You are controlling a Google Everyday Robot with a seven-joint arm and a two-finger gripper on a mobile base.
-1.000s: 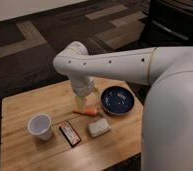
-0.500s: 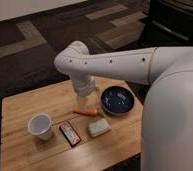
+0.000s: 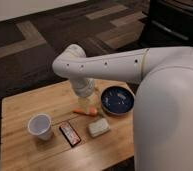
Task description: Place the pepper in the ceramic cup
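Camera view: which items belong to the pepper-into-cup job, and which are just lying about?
Job: pepper; ceramic cup; end effector, just above the pepper.
Lying about: blue bowl; red-and-black packet; pale wrapped block.

A wooden table [image 3: 35, 102] carries a dark blue bowl [image 3: 117, 100] toward its 2 o'clock, a red-and-black packet [image 3: 70, 133] near centre, and a pale rectangular block [image 3: 98, 127] close at the packet's 3 o'clock.
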